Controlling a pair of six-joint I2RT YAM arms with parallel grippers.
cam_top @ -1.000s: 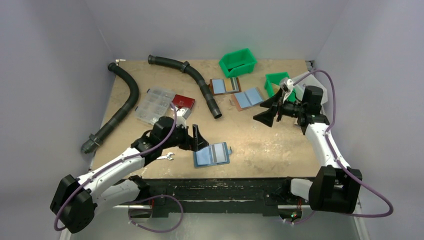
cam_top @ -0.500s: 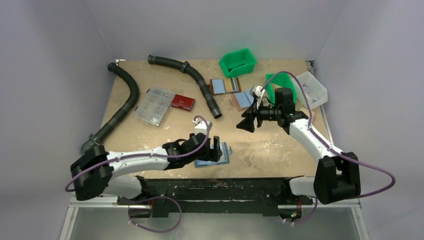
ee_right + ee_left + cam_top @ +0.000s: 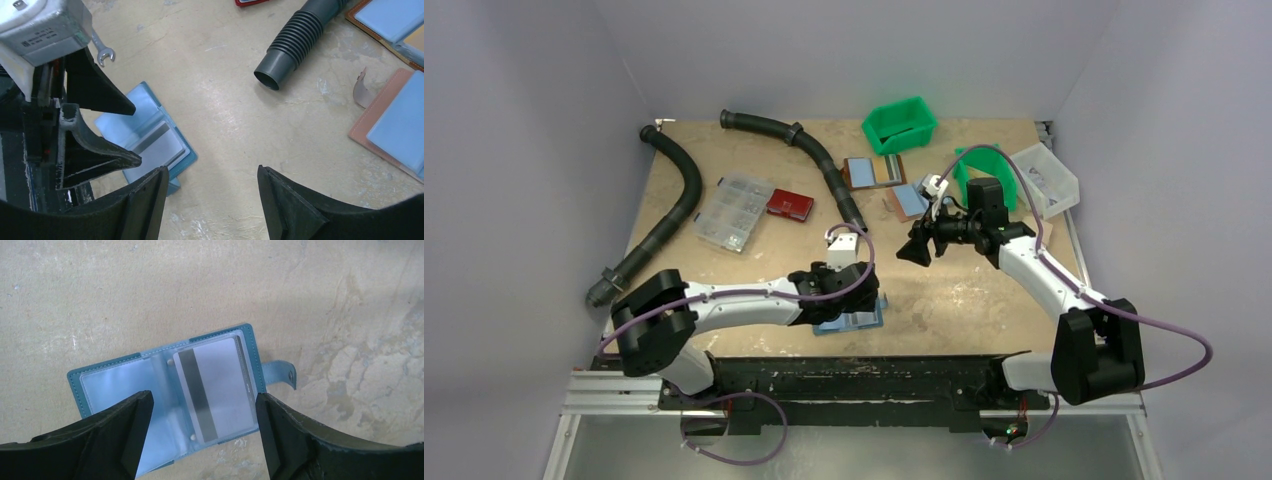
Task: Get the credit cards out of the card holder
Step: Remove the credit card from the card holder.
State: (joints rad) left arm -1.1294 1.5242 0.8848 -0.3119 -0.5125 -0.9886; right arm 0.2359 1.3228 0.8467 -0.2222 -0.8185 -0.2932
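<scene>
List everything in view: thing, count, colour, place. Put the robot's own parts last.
Teal-blue folding card holder: one, light-blue inside, open flat at the near edge.
Grey card with dark stripe: one, in the holder's tab-side pocket.
Brown-backed holders with blue lining: two, far side, right of centre.
Green plastic bins: two, far right.
Clear plastic tub: one, far right edge.
Clear compartment box: one, left of centre.
Red flat case: one, beside the compartment box.
Black corrugated hoses: two, left side and far centre.
Silver wrench: one, near the card holder.
Tan wooden table: one, under everything.
Left pincer: one, black, open, over the card holder.
Right pincer: one, black, open, empty, mid-table.
</scene>
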